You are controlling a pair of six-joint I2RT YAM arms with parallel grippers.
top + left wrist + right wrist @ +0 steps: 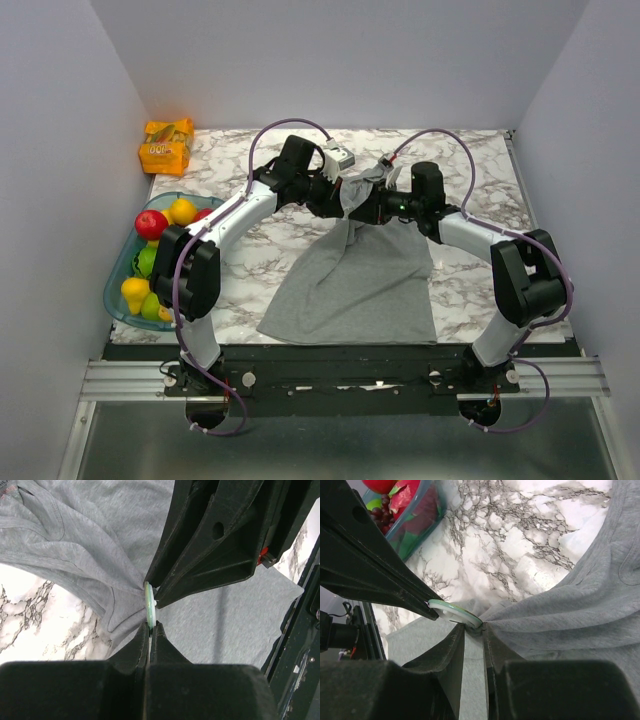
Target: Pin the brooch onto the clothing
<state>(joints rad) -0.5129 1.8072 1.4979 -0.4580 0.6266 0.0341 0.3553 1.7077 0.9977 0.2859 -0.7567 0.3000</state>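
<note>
Pinching the brooch [148, 605] by its lower rim, the left gripper [150, 628] has its fingers pressed almost together, with only a hairline gap between them; the brooch shows edge-on here, a thin pale green and white disc, and its face colours cannot be made out. The right gripper [474, 629] meets it from the opposite side; its fingers are likewise drawn close, nipping the disc's rim where the cloth gathers; in the left wrist view its black fingers come down from the upper right and touch the brooch's upper edge. The brooch sits between the two sets of fingertips, raised off the table [470, 180] near its middle and pressed against the upper part of the top [350, 290]; whether a pin passes through the cloth cannot be told. The grey knit puckers into tight folds that run to the disc; a strap and neckline lie loose just beside it on the marble. From above, the top's upper end is bunched and lifted where the arms meet, while its lower half spreads flat toward the arm bases, hem nearest them. At the table's left edge a blue tray [112, 290] holds fruit [151, 223]; an orange packet [166, 146] lies in the far left corner, well apart from the top.
</note>
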